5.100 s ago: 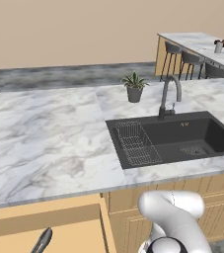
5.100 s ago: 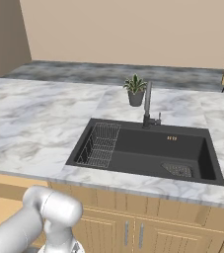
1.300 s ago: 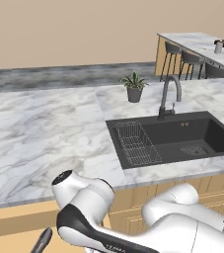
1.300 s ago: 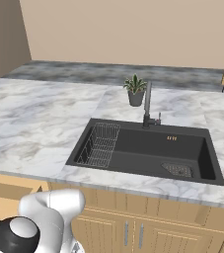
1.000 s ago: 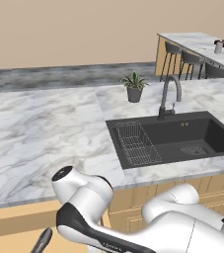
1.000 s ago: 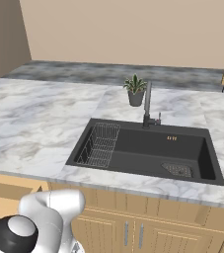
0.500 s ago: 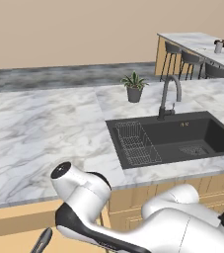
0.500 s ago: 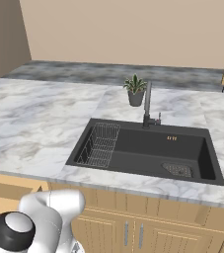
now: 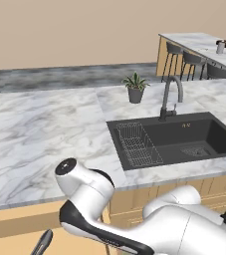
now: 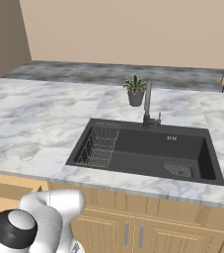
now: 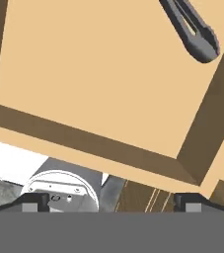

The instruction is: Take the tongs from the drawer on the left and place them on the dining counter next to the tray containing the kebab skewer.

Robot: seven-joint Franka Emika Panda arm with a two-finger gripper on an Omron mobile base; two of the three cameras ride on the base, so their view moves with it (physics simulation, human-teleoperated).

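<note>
The hand (image 11: 111, 200) hangs with jaws spread wide and empty above the open light-wood drawer (image 11: 98, 74). The slim grey metal tongs (image 11: 191, 29) lie at its one o'clock, near the side wall; a careless descent could strike that wall or nudge them away.

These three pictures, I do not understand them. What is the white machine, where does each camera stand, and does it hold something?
The white machine is a robot arm on a driving base in a rendered kitchen. Two cameras ride behind it, left and right, looking over the grey-veined marble worktop with its black sink and small potted plant. The third camera sits on the hand, looking down into the open light-wood drawer. There the slim grey metal tongs lie on the drawer floor. The claw is open and holds nothing.
</note>
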